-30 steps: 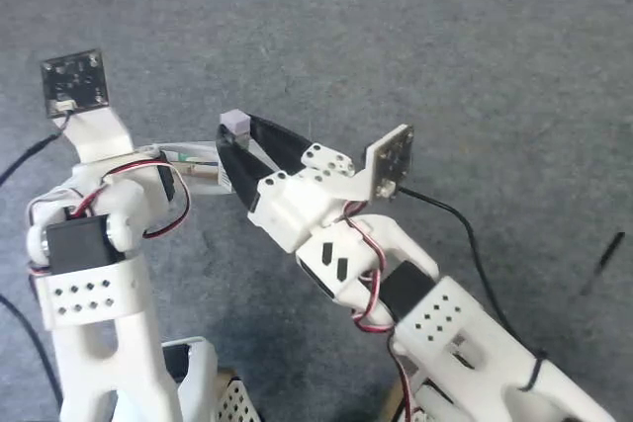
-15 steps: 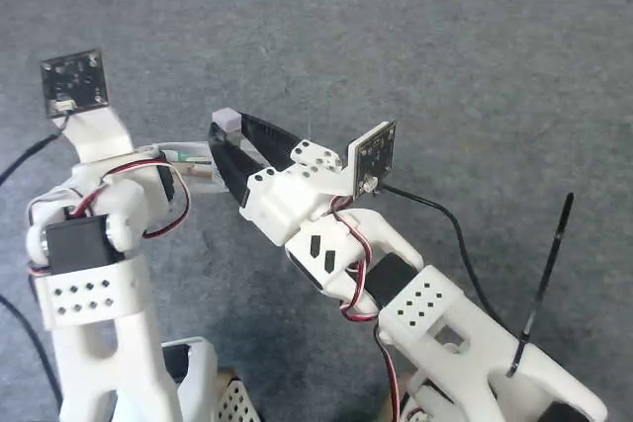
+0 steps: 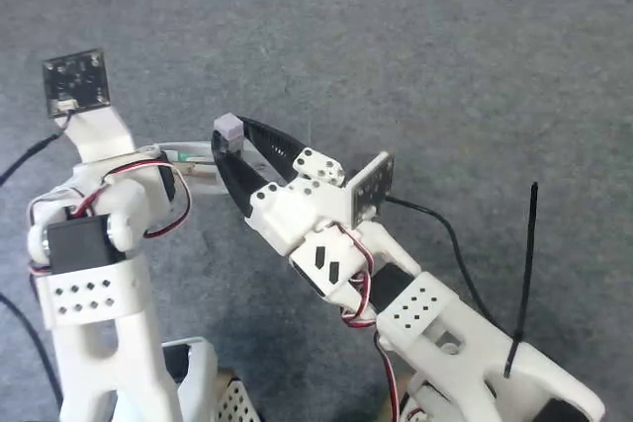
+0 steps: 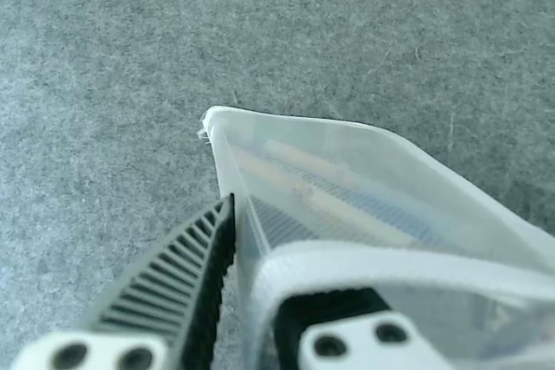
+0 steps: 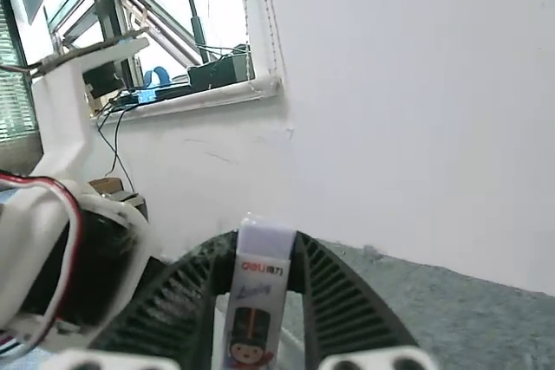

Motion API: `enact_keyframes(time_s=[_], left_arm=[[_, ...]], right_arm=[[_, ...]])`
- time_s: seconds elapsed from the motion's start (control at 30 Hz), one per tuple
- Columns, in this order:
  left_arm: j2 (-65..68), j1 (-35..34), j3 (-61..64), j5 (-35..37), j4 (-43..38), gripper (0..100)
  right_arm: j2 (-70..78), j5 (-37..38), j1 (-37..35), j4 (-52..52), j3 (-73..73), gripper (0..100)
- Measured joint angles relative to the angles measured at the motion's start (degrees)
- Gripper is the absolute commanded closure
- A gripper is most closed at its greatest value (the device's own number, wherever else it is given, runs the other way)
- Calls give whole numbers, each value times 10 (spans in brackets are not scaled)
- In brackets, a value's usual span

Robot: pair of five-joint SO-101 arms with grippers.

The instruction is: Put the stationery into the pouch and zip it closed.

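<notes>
1. Eraser (image 5: 258,301) is being pinched by the right gripper (image 3: 233,135), its long axis lying along the fingers and one end poking past the tips.
2. Beside the eraser, the clear pouch (image 4: 364,188) is being clamped at one edge by the left gripper (image 4: 260,249) and is pointing lengthwise away from it.
3. Both are being surrounded by open grey mat (image 3: 475,76).

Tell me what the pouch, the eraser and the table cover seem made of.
Pouch: likely thin soft plastic, frosted and see-through, since its contents show through the wall. Eraser: probably a pale rubbery block in a glossy printed paper sleeve. Table cover: grey felt or short carpet, matte, with a fuzzy fibrous surface.
</notes>
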Motion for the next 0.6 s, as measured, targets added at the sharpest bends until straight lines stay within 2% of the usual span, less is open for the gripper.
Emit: enact_keyframes(time_s=[0.37,0.47,0.6], left_arm=[[0,0,0,0,0,988],[0,-1,0,0,0,988],[1,-1,0,0,0,988]], right_arm=[[11,11,0,-9,0,992],[33,46,-7,-21,-1,992],[73,86,-16,-91,8,992]])
